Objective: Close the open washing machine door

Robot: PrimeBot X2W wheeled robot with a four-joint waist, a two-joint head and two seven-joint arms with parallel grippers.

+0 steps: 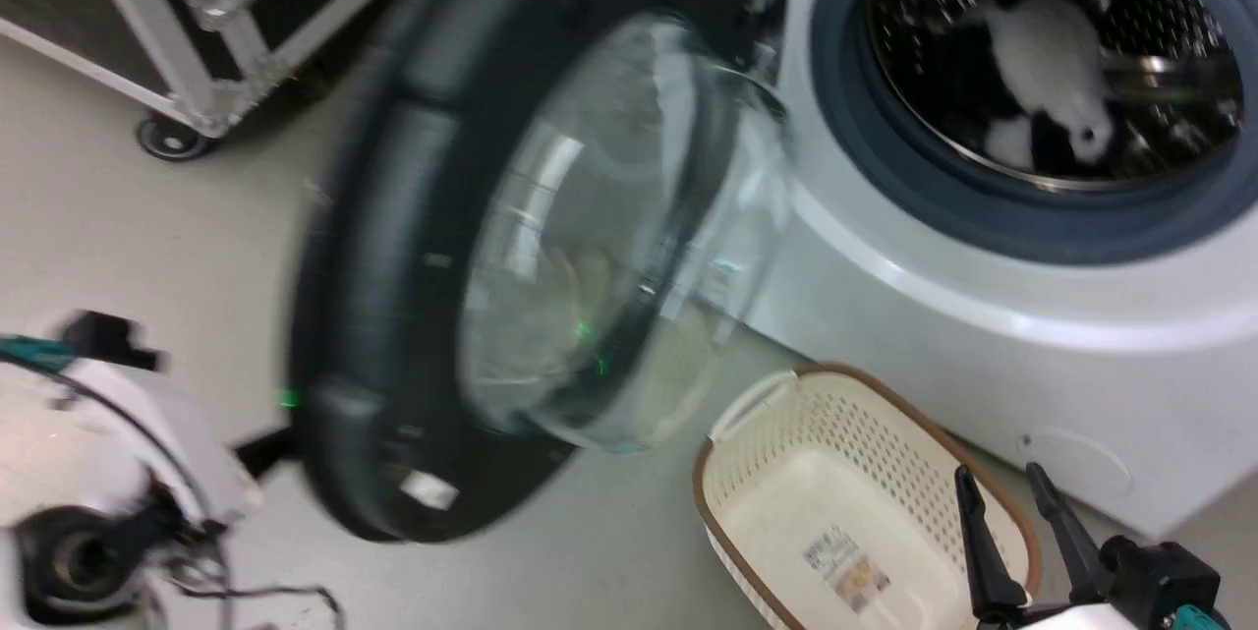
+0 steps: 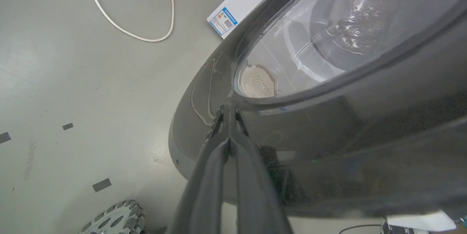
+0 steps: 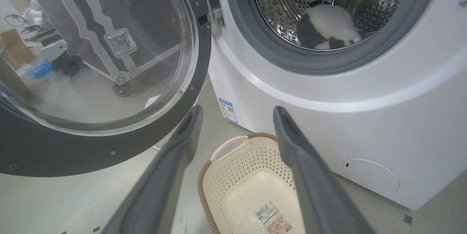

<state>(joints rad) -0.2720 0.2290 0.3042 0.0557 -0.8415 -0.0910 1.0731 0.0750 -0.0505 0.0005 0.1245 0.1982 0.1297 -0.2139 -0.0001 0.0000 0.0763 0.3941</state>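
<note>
Left gripper (image 2: pixel 228 111) is seen with its two dark fingers pressed together on nothing. The tips are set against the glossy dark outer face of the washing machine door (image 2: pixel 328 146), just under the rim of its glass window. Right gripper (image 3: pixel 237 111) is held wide open and empty. A cream laundry basket (image 3: pixel 251 157) is seen on the floor below and between its fingers. The door is swung open up to its left. Ahead and above it, a black-and-white plush toy (image 3: pixel 328 22) is seen lying inside the steel drum (image 3: pixel 368 11).
</note>
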